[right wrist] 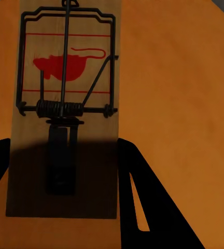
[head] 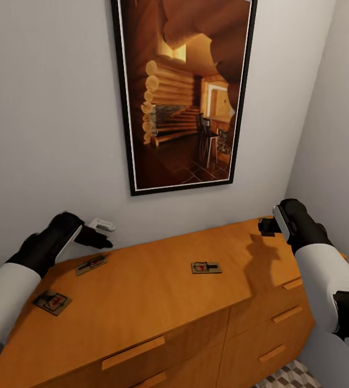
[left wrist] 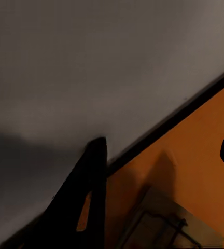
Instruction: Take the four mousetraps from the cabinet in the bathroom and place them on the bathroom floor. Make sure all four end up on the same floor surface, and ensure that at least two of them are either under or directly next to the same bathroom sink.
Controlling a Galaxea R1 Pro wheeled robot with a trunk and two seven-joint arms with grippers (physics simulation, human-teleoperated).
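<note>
Head view looks down on the cabinet [head: 142,285], its orange-brown top carrying three visible mousetraps: one near the middle [head: 206,267], one toward the back by the left gripper [head: 91,264], and one nearer the front left corner [head: 51,302]. A framed picture of a log interior [head: 185,91] hangs on the grey wall above, and a patch of cube-patterned bathroom floor [head: 290,377] shows at the cabinet's lower right. The left gripper [head: 96,237] hovers by the wall over the cabinet's back edge, just above the rear trap; the right gripper [head: 269,226] hangs over the right end of the top. Right wrist view adds what the head camera hides: a fourth mousetrap [right wrist: 65,109] lying flat on the wood, red mouse print and wire spring plain, between dark fingers [right wrist: 148,202] that stand apart around it without touching. Left wrist view shows a finger [left wrist: 86,197] set wide from its partner at the edge, over a blurred trap corner [left wrist: 169,223], with grey wall beyond.
</note>
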